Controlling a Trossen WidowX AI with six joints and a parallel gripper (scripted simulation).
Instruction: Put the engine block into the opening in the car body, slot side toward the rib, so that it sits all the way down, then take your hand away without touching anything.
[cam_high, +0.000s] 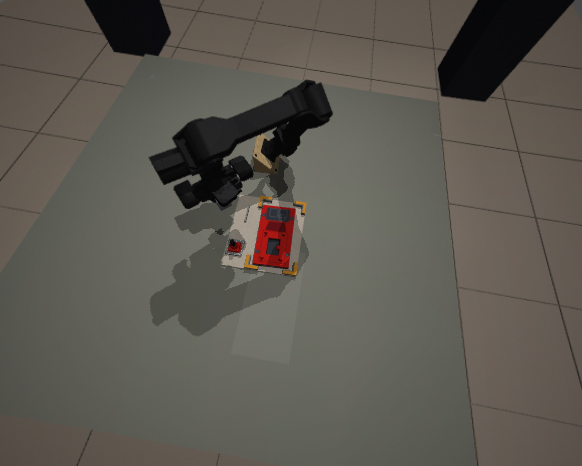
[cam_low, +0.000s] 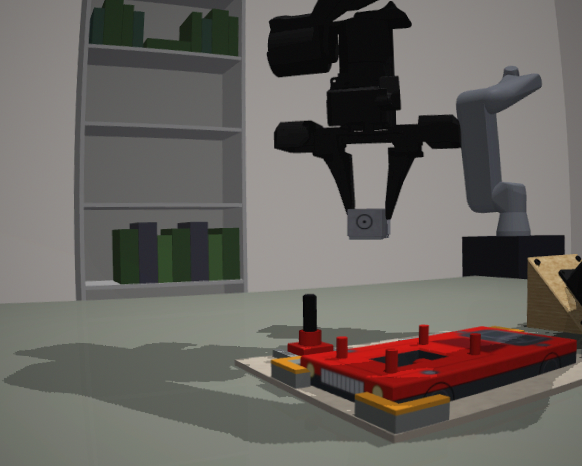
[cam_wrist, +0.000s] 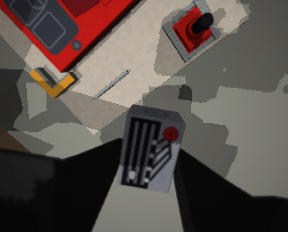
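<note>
The grey engine block (cam_low: 367, 230) (cam_wrist: 135, 170) hangs high, to the rear-left of the car in the top view. My gripper (cam_low: 369, 214) (cam_wrist: 148, 149) is shut on it, one finger on each side. In the wrist view, its black slots lie on the left of the face toward the camera and a red round cap on the right. A ringed face shows in the exterior view. The red car body (cam_high: 275, 232) (cam_low: 500, 361) (cam_wrist: 91, 30) lies flat. Its dark opening (cam_high: 273, 246) (cam_low: 415, 357) is empty of the block. The rib cannot be made out clearly.
The car sits on a pale board (cam_high: 254, 225) (cam_wrist: 130, 57) between yellow-topped corner brackets (cam_low: 400, 407). Several red pegs (cam_low: 391, 361) stand around the opening. A red part with a black upright post (cam_high: 234, 246) (cam_low: 310, 337) stands beside the car. A wooden wedge (cam_low: 545, 302) stands behind.
</note>
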